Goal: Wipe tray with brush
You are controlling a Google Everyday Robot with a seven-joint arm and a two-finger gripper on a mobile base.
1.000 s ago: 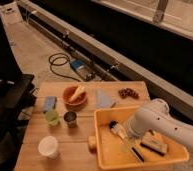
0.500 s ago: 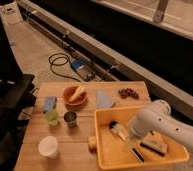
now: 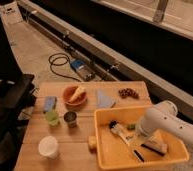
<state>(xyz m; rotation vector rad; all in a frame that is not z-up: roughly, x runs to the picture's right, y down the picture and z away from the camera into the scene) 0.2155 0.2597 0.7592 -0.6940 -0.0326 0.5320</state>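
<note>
Hanging low inside the tray (image 3: 125,108) with the gripper (image 3: 134,143) right beside the brush (image 3: 122,135), jaws spread wide.

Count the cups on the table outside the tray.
3: a white cup front left, a green cup behind it, a metal cup beside the green one. The gripper is down in the tray; none seem hidden.
</note>
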